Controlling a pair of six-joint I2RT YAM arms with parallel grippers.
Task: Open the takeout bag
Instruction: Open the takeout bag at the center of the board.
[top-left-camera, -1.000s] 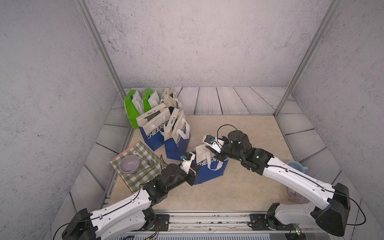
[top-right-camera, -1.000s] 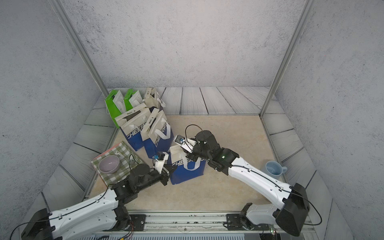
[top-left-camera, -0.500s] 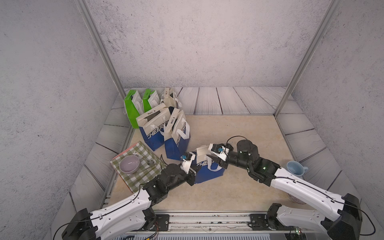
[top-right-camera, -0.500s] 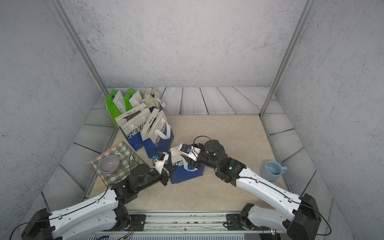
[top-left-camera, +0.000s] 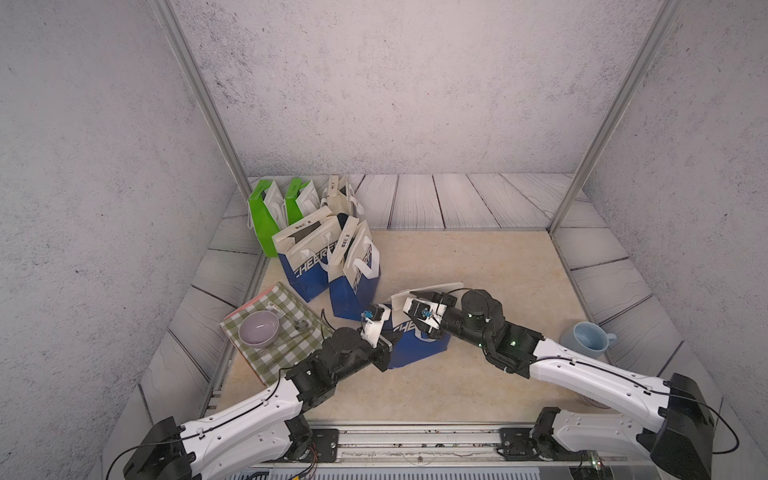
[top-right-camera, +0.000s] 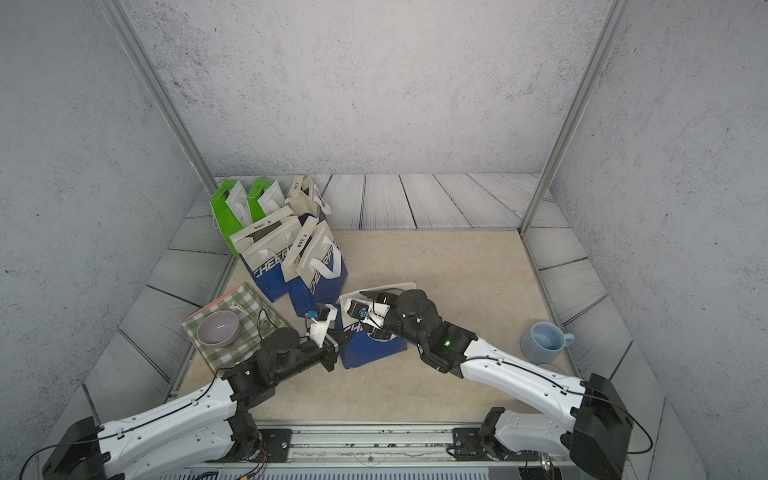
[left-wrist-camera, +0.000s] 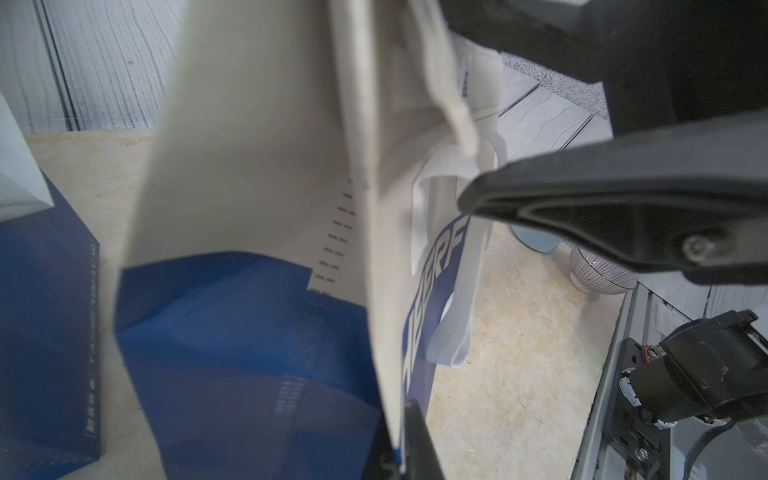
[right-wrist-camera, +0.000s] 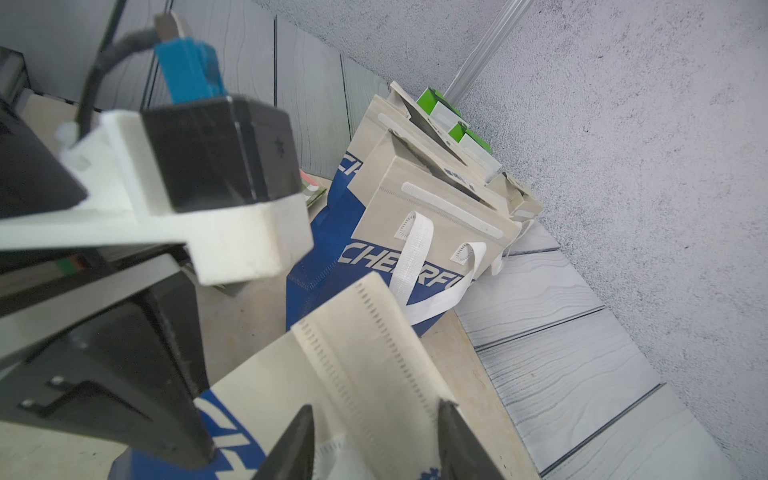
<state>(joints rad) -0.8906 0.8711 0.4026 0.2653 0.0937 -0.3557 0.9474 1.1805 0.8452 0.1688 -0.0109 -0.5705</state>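
While the left gripper (top-left-camera: 387, 348) pinches an edge of the blue-and-beige takeout bag (top-left-camera: 420, 348), the right gripper (right-wrist-camera: 374, 419) stands parted. The beige rim (right-wrist-camera: 365, 332) lies between its fingers (right-wrist-camera: 300, 441).

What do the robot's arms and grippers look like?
The left arm and right arm have white shells, black joints and black cables. The left gripper and right gripper have black pointed fingers, white brackets and blue plugs. A green light glows on the right arm.

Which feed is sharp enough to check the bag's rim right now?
Both top views: sharp, evenly lit, takeout bag small. Left wrist view: too close, cloth blurred. Right wrist view: best, rim stitching crisp, only the near camera mount blurred.
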